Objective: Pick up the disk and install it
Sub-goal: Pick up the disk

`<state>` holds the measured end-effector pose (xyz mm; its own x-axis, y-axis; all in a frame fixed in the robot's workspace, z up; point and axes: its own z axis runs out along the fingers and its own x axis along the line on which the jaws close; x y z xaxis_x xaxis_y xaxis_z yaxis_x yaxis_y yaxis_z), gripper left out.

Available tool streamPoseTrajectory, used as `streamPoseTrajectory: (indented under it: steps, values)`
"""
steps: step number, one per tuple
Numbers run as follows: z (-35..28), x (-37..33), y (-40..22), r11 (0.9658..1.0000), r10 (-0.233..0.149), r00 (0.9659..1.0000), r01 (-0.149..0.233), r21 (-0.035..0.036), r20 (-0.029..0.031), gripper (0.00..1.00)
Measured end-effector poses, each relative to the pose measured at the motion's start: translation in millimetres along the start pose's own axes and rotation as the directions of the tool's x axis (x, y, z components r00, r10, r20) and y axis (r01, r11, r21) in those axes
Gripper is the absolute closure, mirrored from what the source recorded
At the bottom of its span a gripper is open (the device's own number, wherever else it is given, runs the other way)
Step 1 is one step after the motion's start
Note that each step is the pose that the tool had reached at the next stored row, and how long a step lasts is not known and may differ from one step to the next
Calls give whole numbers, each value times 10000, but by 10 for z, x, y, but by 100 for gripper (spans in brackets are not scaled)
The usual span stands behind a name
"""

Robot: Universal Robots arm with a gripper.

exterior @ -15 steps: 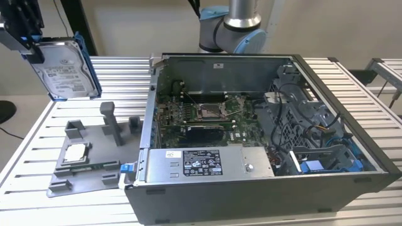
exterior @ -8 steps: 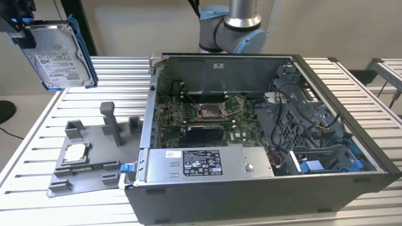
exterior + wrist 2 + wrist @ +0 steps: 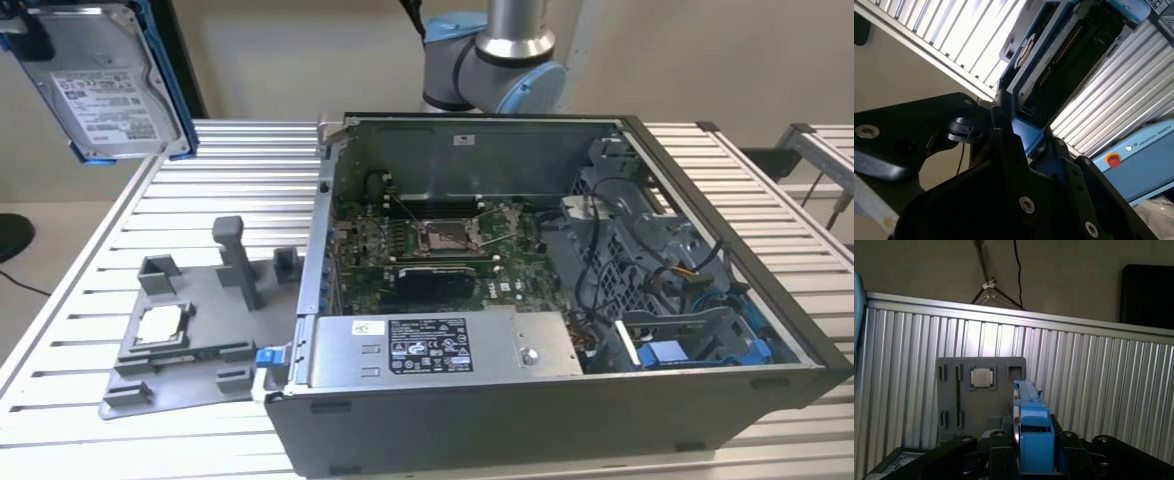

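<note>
My pincer (image 3: pixel 1033 452) is clamped on the blue carrier frame of the disk (image 3: pixel 1030 415), gripping it from both sides in both wrist views. In the exterior view I hold the disk high at that view's left, label facing out, well above the slatted table (image 3: pixel 214 170). Below sits a grey fixture tray (image 3: pixel 167 385) carrying a CPU chip (image 3: pixel 163 322), just beside the open computer case (image 3: pixel 534 420).
</note>
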<state>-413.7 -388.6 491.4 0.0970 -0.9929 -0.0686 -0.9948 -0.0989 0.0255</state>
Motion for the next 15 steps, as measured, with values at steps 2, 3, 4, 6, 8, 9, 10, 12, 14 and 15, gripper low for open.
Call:
streamPoseTrajectory:
  steps: [2, 3, 4, 6, 8, 9, 10, 12, 14, 15]
  values:
    - [-87, -6, 2, 10000, 5, 10000, -5, -2, -1, 100]
    - [-92, -7, 2, 10000, 6, 10000, -6, 0, 1, 100]
    - [-92, -6, 2, 10000, 5, 10000, -5, 2, 1, 100]
    - [-93, -5, -12, 10000, 5, 10000, -5, 2, 1, 100]
    - [-97, 4, -99, 10000, 5, 10000, -5, -5, 0, 100]
    - [-97, 8, -145, 10000, 5, 10000, -5, -3, 1, 100]
    - [-99, 13, -190, 10000, 5, 10000, -5, -6, 1, 100]
    - [-102, 21, -280, 10000, 6, 10000, -6, -8, 1, 100]
    - [-105, 30, -370, 10000, 6, 10000, -6, -13, 2, 100]
    - [-106, 35, -416, 10000, 6, 10000, -6, -14, 2, 100]
